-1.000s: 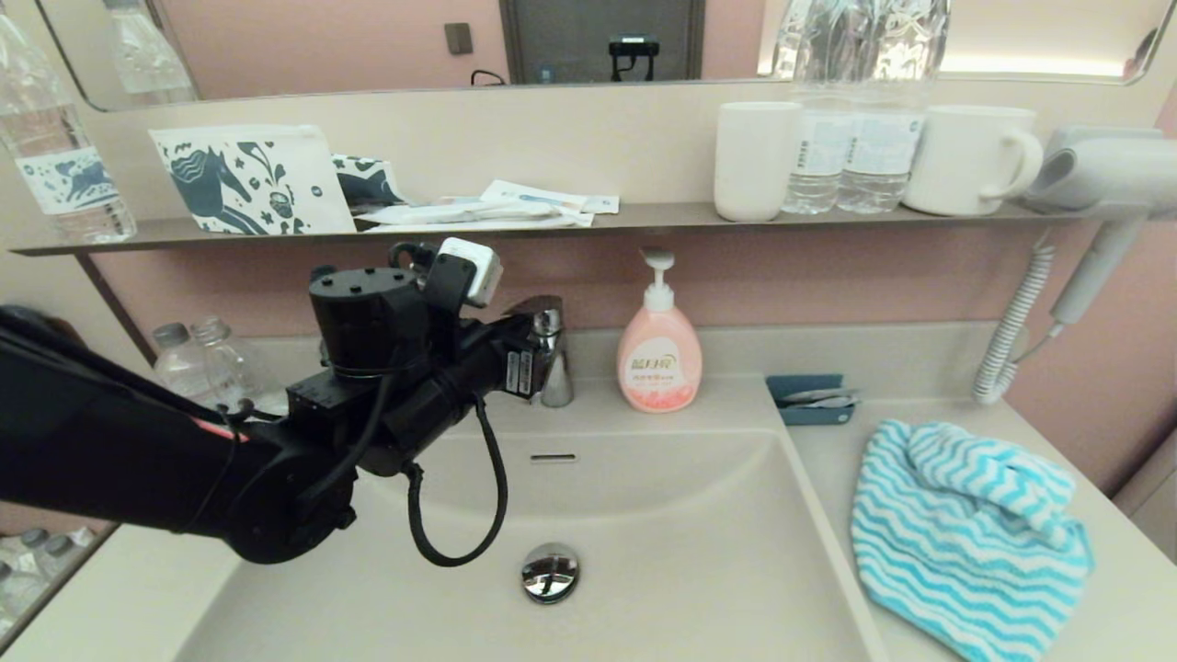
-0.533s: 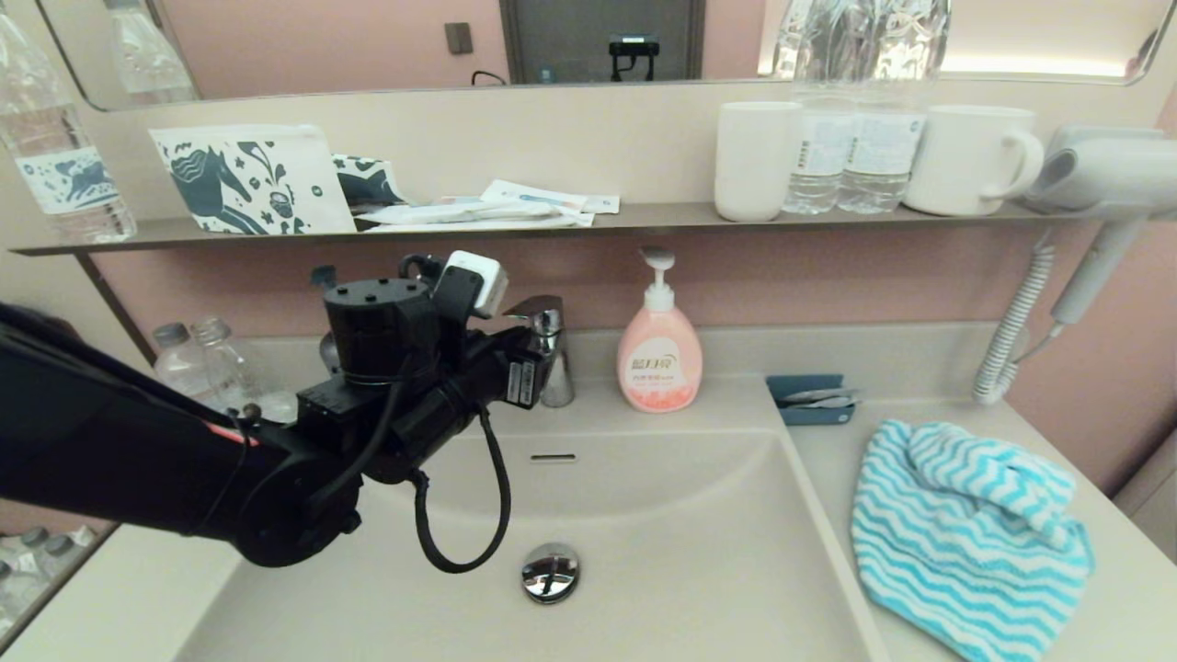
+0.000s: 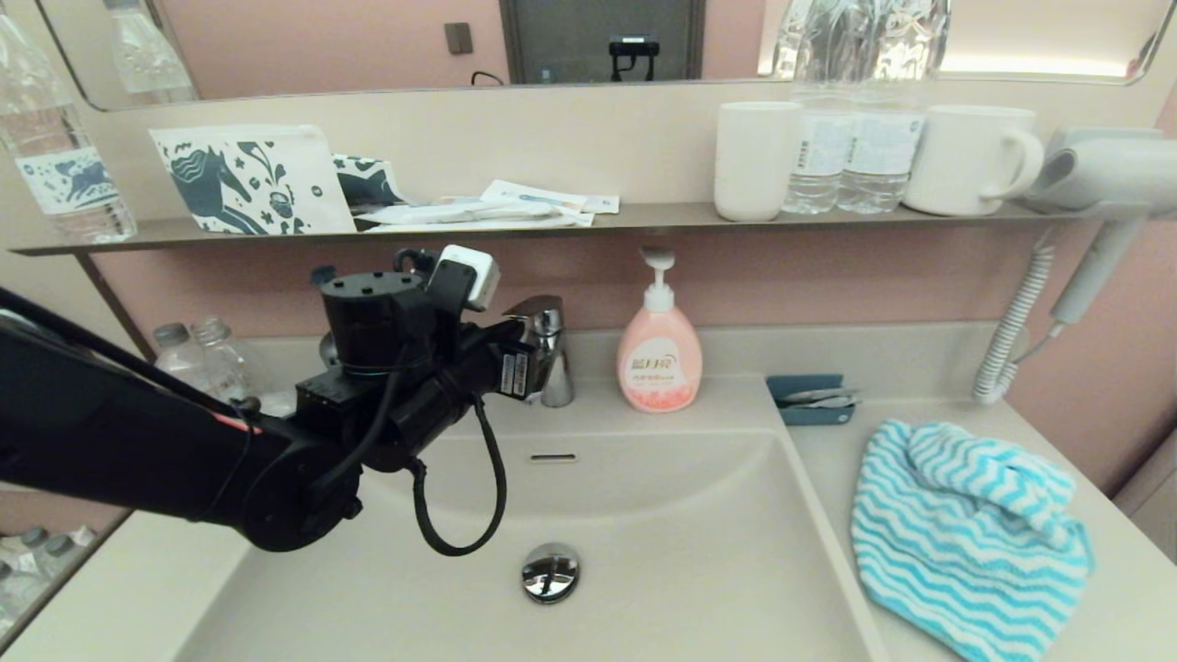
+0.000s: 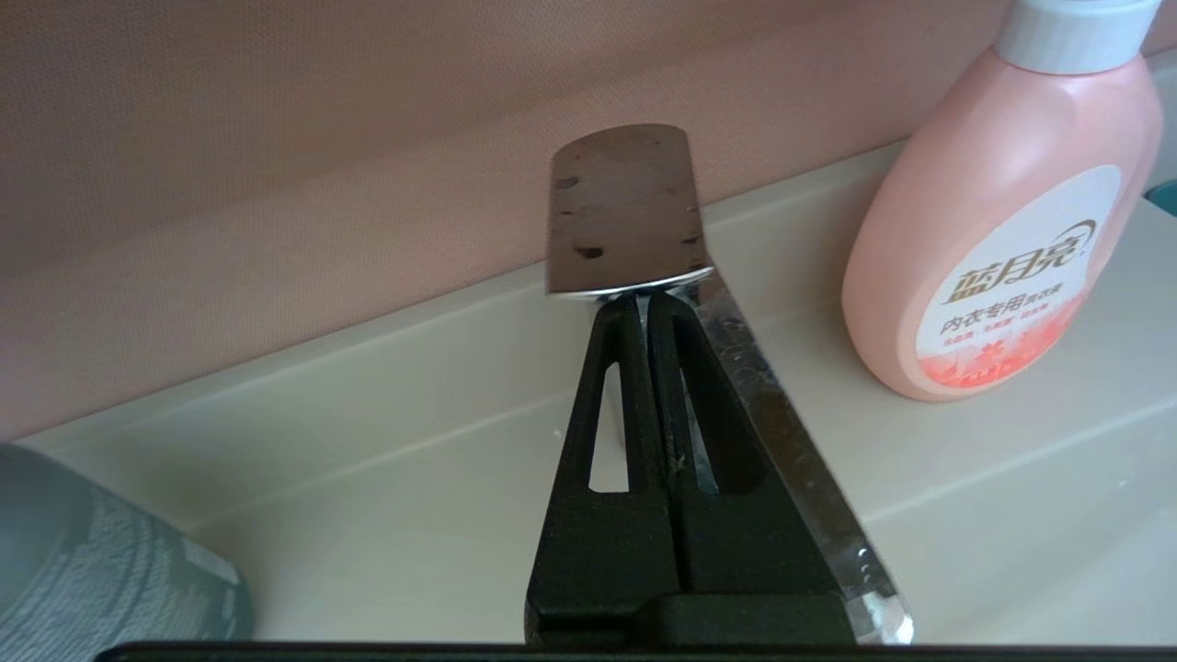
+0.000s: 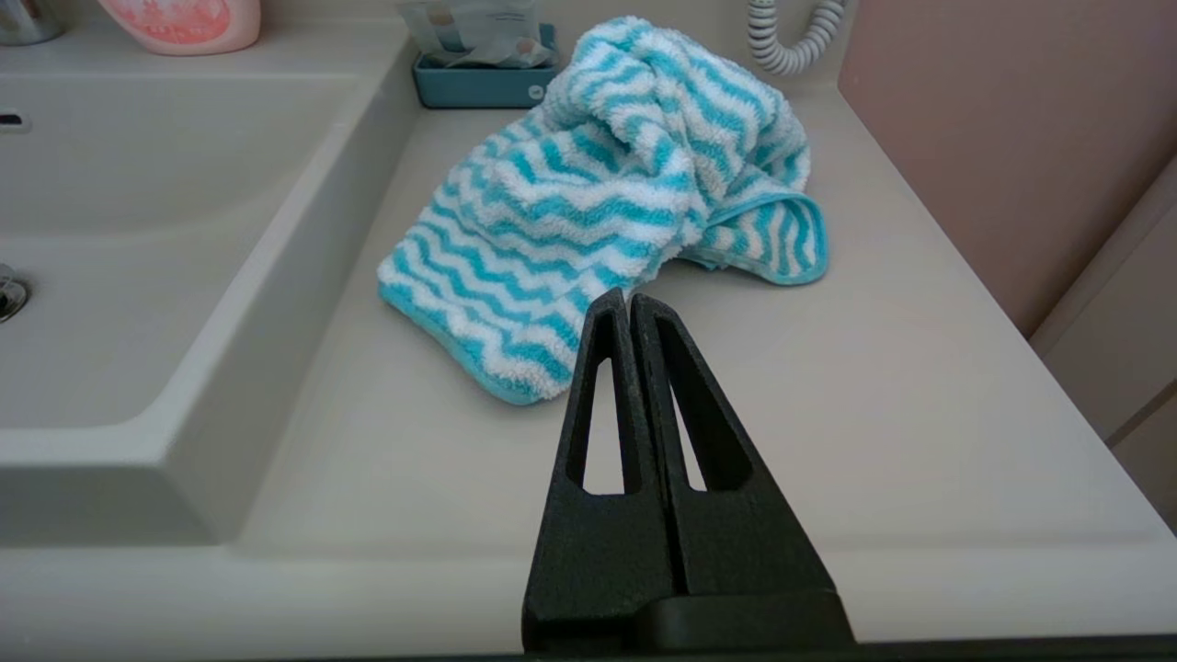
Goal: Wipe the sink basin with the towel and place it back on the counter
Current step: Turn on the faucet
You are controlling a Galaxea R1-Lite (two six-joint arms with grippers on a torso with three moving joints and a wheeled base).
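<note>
The turquoise and white zigzag towel (image 3: 965, 533) lies bunched on the beige counter (image 3: 828, 450) right of the sink basin (image 3: 690, 533), whose chrome drain plug (image 3: 550, 572) shows. My left arm (image 3: 386, 368) reaches over the basin's back left to the faucet (image 3: 549, 354). In the left wrist view my left gripper (image 4: 644, 299) is shut and empty, its tips just under the chrome lever (image 4: 625, 211) beside the spout (image 4: 791, 460). My right gripper (image 5: 630, 299) is out of the head view; it hovers shut and empty over the counter (image 5: 874, 395), just short of the towel (image 5: 607, 202).
A pink soap bottle (image 3: 658, 354) stands right of the faucet, and a small blue tray (image 3: 809, 397) sits behind the towel. The wall shelf (image 3: 644, 216) carries cups, water bottles and a horse-print pouch (image 3: 248, 179). A hair dryer (image 3: 1103, 175) with a coiled cord hangs at the right.
My left arm has shifted slightly to the right, staying at the faucet. The towel has not moved.
</note>
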